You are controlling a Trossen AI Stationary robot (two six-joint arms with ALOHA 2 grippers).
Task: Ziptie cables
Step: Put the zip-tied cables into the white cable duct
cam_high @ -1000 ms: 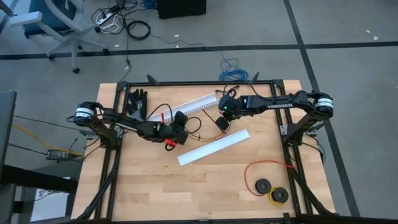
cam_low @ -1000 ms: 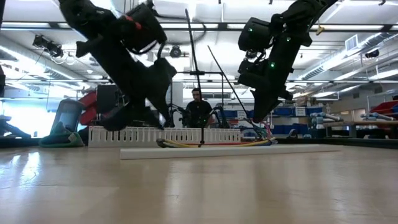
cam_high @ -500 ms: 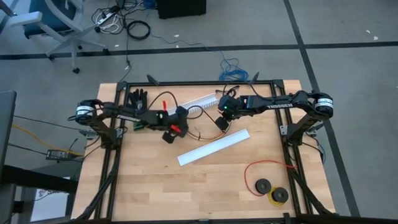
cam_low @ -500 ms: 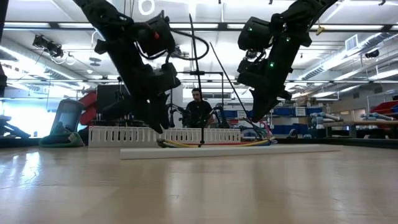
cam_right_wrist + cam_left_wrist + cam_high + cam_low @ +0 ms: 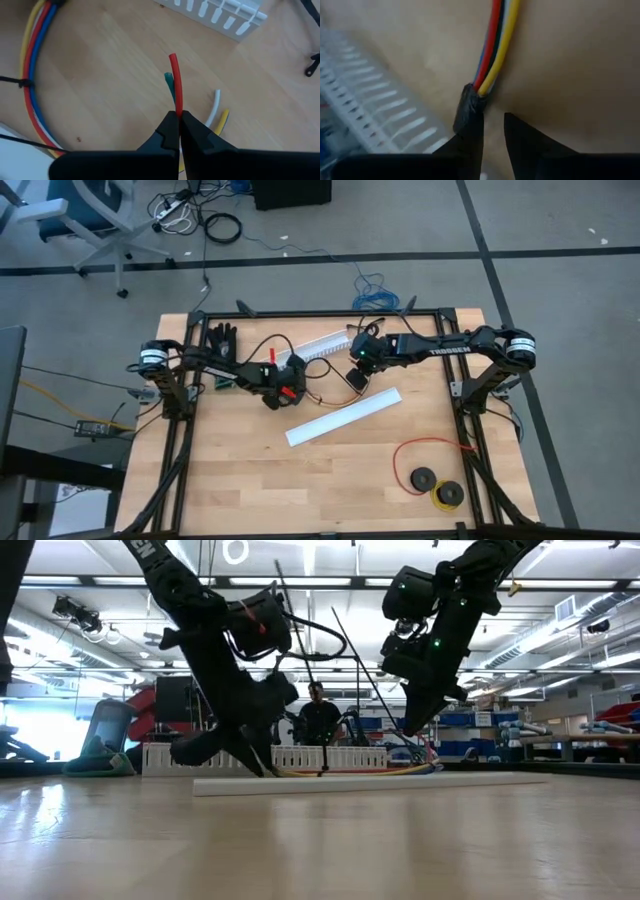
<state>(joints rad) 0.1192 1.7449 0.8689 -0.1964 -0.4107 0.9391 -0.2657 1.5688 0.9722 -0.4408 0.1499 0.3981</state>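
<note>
Two grippers work near our table's twelve o'clock side: our right gripper (image 5: pixel 178 131) is pinched tight on a red wire (image 5: pixel 175 80), and our left gripper (image 5: pixel 492 132) stands narrowly parted at the dark taped end of the cables (image 5: pixel 495 45). They lie on the wooden table (image 5: pixel 340 480) beside a white slotted channel (image 5: pixel 375 107).

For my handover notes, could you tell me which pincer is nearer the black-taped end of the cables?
Left. The left pincer sits right at the black-taped end of the cables, one finger against it. The right pincer is farther along, shut on a red wire.
</note>
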